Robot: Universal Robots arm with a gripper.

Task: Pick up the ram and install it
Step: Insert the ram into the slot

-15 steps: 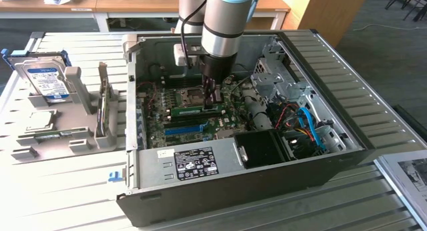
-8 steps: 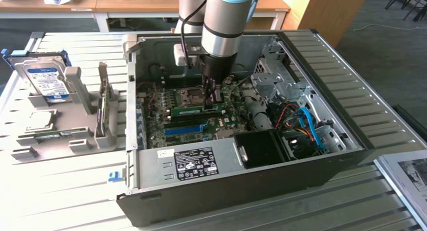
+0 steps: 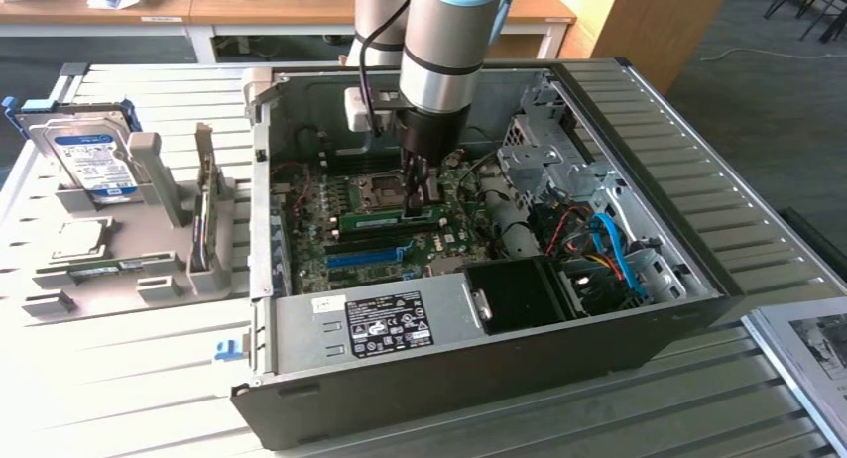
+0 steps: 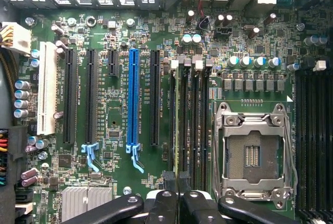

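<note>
The ram [image 3: 375,220], a narrow green stick with a white label, stands on edge in a memory slot on the motherboard [image 3: 397,242] inside the open computer case. In the wrist view the ram [image 4: 181,120] is seen edge-on, as a thin line between the black slots beside the CPU socket [image 4: 252,153]. My gripper [image 3: 426,210] reaches down into the case at the ram's end on the exterior view's right. Its black fingertips [image 4: 168,178] are shut on that end of the stick. The gripper [image 4: 177,178] holds the ram.
A blue slot [image 4: 132,99] lies beside the memory slots. The case walls [image 3: 662,190], the power supply [image 3: 384,319] and blue cables [image 3: 616,250] hem in the board. On the exterior view's left, a grey holder [image 3: 133,270] bears a hard drive [image 3: 86,161] and another thin board [image 3: 205,215].
</note>
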